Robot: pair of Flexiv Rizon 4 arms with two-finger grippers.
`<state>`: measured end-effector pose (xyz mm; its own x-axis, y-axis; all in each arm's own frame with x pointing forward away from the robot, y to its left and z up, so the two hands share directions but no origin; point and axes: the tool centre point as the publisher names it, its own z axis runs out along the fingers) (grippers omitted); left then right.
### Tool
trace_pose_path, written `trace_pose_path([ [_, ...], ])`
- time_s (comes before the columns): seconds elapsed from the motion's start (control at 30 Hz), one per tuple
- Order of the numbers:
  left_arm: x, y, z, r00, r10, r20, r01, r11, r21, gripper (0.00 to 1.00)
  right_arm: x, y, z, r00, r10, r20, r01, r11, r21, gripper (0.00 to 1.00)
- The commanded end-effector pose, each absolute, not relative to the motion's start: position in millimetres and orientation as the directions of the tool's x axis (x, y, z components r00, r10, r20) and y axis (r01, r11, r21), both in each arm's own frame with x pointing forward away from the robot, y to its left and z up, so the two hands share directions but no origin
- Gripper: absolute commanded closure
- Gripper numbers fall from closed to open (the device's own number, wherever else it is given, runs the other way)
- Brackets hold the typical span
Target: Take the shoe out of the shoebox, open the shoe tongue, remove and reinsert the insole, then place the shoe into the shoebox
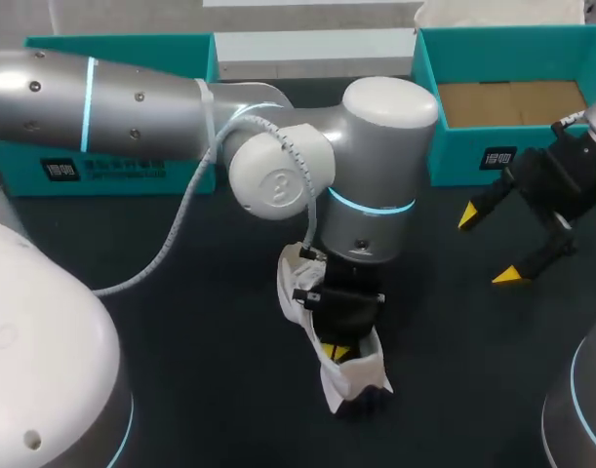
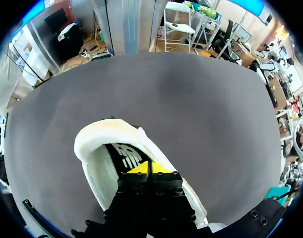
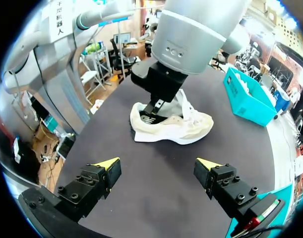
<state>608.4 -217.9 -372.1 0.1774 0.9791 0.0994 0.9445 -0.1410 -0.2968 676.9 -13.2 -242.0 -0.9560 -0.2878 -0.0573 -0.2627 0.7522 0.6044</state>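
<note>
Shoe (image 3: 191,130) is out of the box, upright on its sole mid-worktop (image 1: 180,341), well apart from both teal boxes. Right wrist view gives the side profile: low cream-white upper with a soft knit look, thicker white sole, white fabric bunched up around the middle. Left wrist view looks straight down the opening: padded off-white collar in a rounded loop, black insole (image 2: 124,156) with a white printed mark lying flat inside. Left gripper (image 2: 149,168) is down in that opening over the insole, yellow tips pressed together. Can't tell if any insole edge is caught between them. Head view mostly hides this, since the left gripper's black body covers much of the shoe and only white upper shows either side. Right gripper (image 3: 157,164) hangs over bare worktop near the shoe, fingers spread wide, nothing between them; black blocky fingers, wedge-shaped yellow tips. Only the head view shows into the shoebox (image 1: 458,156) at far right: teal card walls, plain brown floor. A second teal box (image 1: 15,161) sits far left behind the left arm. Worktop is dark grey and matte.
</note>
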Motion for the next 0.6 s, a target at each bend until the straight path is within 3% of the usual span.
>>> trace_pose_path([
  [0.03, 607, -222, -384, 0.217, 0.966, 0.141, 0.924, -0.156, -0.349, 1.00, 676, -13, -242, -0.956, -0.287, -0.057, -0.262, 0.754, 0.602, 0.00],
  [0.6, 589, -218, -439, 0.167, 0.980, 0.107, 0.908, -0.111, -0.405, 1.00, 676, -13, -242, -0.956, -0.287, -0.057, -0.262, 0.754, 0.602, 0.00],
])
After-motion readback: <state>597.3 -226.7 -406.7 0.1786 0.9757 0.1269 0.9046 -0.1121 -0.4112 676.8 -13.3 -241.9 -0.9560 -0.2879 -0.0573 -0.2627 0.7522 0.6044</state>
